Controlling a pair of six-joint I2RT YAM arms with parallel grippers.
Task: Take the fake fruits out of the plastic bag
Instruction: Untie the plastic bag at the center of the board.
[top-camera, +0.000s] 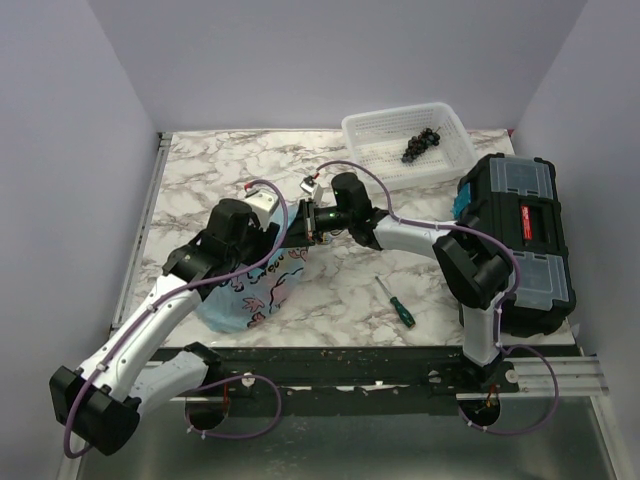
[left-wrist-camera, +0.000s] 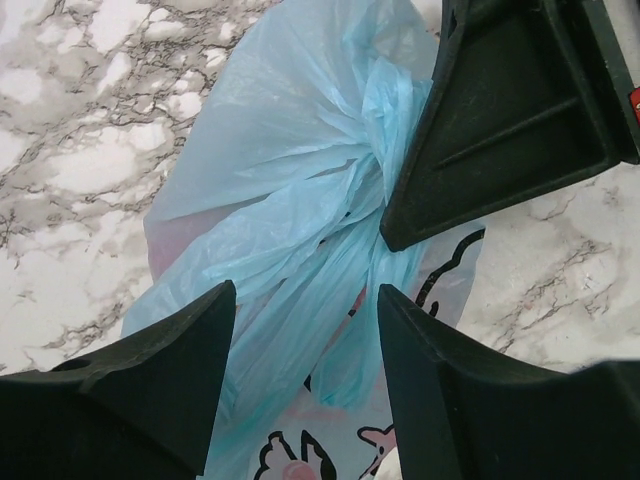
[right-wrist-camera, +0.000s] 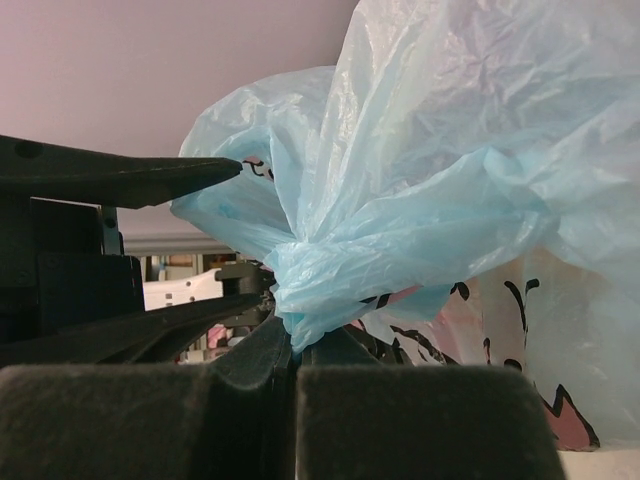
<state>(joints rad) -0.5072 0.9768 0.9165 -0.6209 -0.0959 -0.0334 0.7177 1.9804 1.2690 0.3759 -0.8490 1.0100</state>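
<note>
Bag (left-wrist-camera: 270, 200) sits on the marble table (top-camera: 200, 170), directly below the left gripper (left-wrist-camera: 305, 300). Its neck is gathered into a knot or tight twist. That gripper hangs part open, with the bunched film between and just under its fingers and nothing gripped. The right gripper (right-wrist-camera: 297, 345) comes in from the far side of the left one. Its jaws are pressed together on the underside of the gathered neck and pinch the film. Apart from the dark grapes in the white basket, no fruits show plainly; a pink blush through the film near the left fingers may be one, or only the print. The step in hand looks like opening the bag. Next, the left gripper likely needs to close on a fold opposite the right's pinch. Both would then draw apart gently, since the film looks thin enough to tear.
</note>
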